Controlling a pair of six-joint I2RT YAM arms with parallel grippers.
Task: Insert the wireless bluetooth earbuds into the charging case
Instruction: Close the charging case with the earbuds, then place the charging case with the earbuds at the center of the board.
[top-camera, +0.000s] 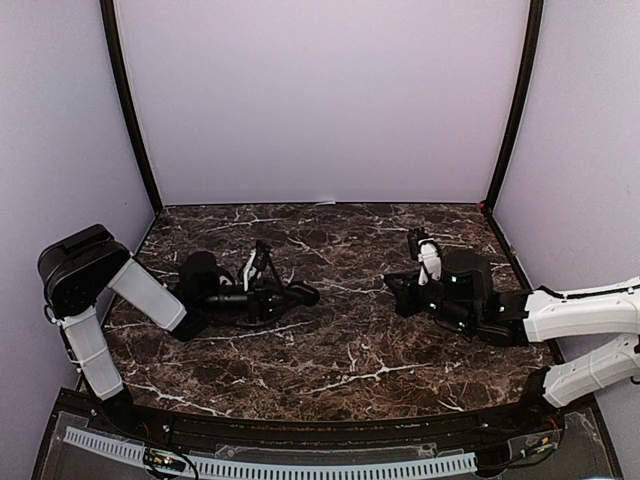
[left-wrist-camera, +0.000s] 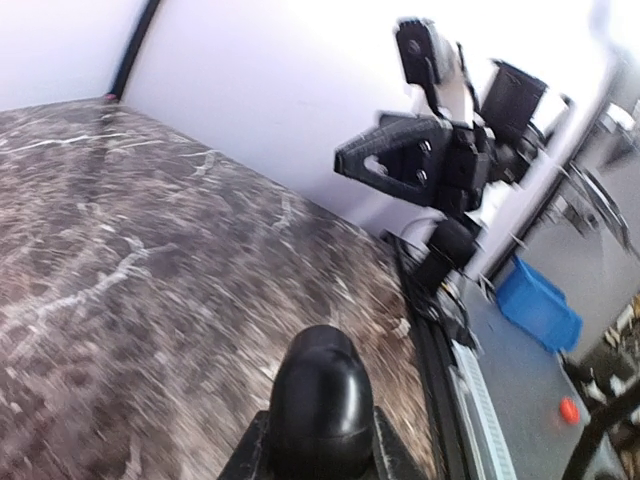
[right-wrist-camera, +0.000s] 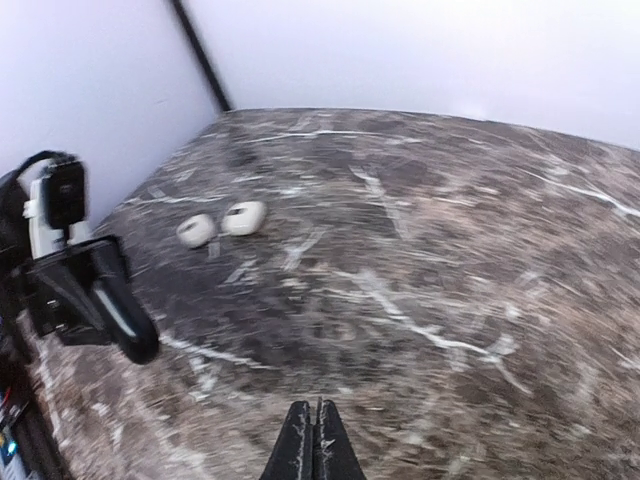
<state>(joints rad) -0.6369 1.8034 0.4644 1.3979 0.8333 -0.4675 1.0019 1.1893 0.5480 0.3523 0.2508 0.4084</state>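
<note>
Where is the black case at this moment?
The black case is clamped in the left gripper, bottom centre of the left wrist view; from above it is left of the table's middle, opposite the right gripper.

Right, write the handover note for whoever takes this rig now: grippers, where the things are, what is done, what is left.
Left gripper: shut on a black rounded case, near the middle of the table.
Right gripper: shut, empty, low over the table.
Two white pebble-shaped pieces lie side by side on the table beyond the left gripper; whether they are cases or earbuds is unclear.
Earbuds: none can be made out for certain in any view.
Done: nothing seen inserted.
Left: open the case, seat the earbuds.
</note>
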